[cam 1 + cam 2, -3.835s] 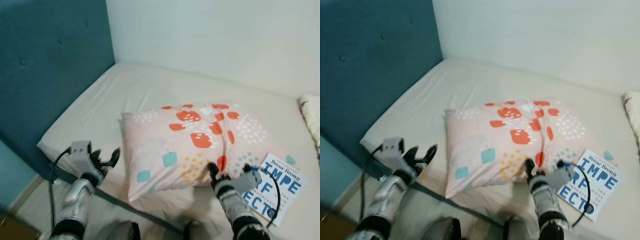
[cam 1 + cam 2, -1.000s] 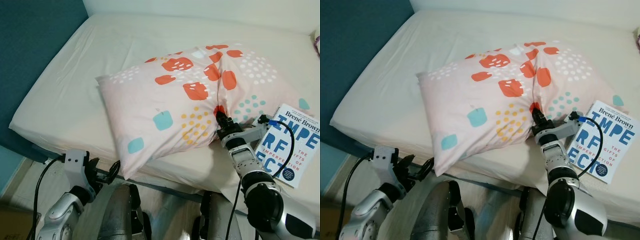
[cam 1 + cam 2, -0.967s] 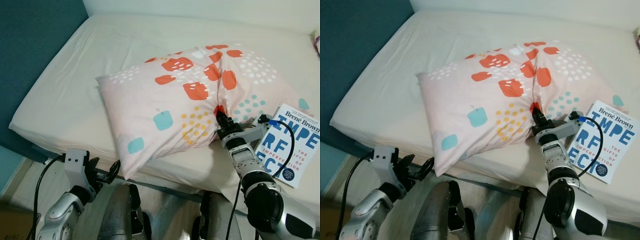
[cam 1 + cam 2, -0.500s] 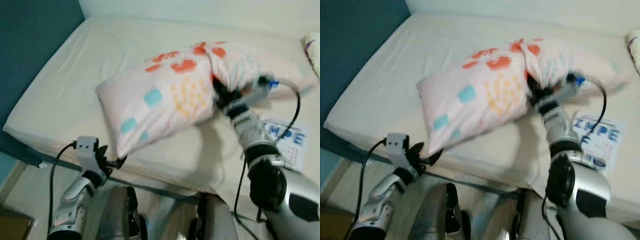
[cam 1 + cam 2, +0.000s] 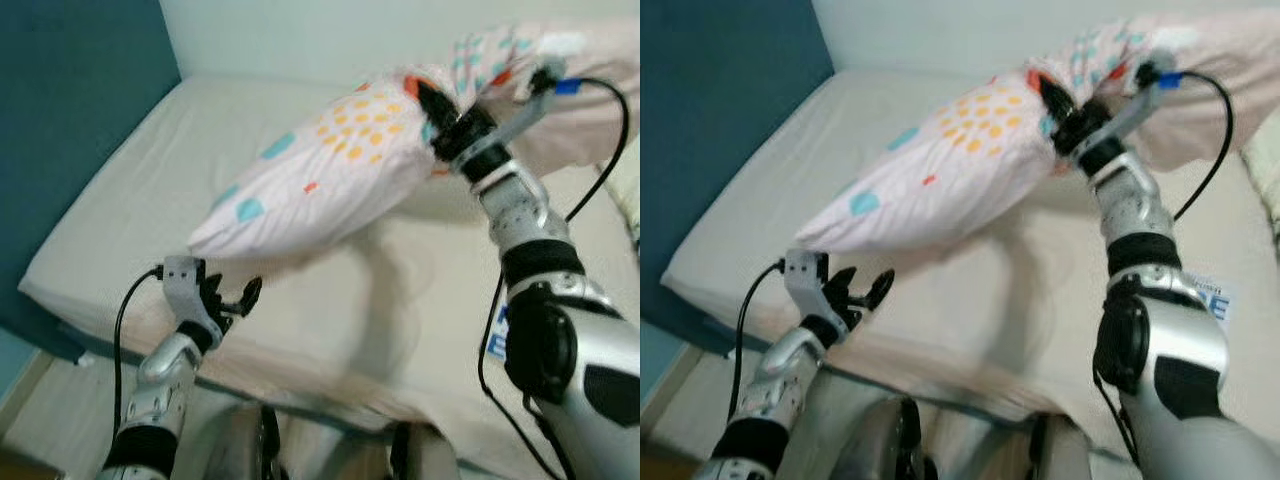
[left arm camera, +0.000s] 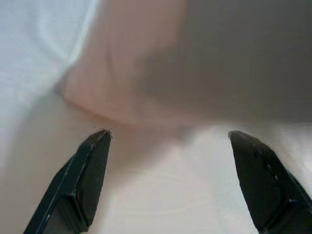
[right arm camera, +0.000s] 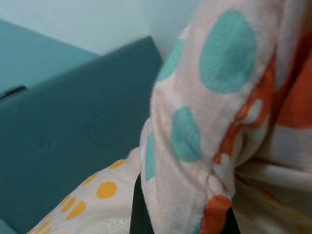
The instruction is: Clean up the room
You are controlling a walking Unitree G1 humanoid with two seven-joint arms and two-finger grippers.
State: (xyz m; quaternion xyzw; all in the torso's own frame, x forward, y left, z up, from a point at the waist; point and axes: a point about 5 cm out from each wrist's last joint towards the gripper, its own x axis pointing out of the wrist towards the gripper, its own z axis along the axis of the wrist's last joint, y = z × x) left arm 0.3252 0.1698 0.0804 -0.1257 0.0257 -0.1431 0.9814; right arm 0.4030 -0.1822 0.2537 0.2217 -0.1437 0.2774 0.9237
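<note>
A pink pillow [image 5: 330, 170] with orange, teal and yellow spots hangs in the air above the mattress [image 5: 130, 220], its low corner sagging to the left. My right gripper [image 5: 440, 108] is shut on a bunched fold of the pillow near its middle, and the spotted fabric [image 7: 214, 122] wraps over the fingers in the right wrist view. My left gripper [image 5: 235, 298] is open at the bed's near edge, just below the pillow's low corner [image 6: 146, 73]. A blue and white book [image 5: 1215, 298] lies on the bed, mostly hidden behind my right arm.
A teal padded headboard [image 5: 70, 100] stands along the left side of the bed. A pale wall runs behind the bed. A light folded cloth [image 5: 625, 190] sits at the right edge. The floor shows beside the bed at lower left.
My right gripper has raised the pillow off the mattress and up toward the wall. My left gripper has stayed at the bed's edge. The camera has tilted up.
</note>
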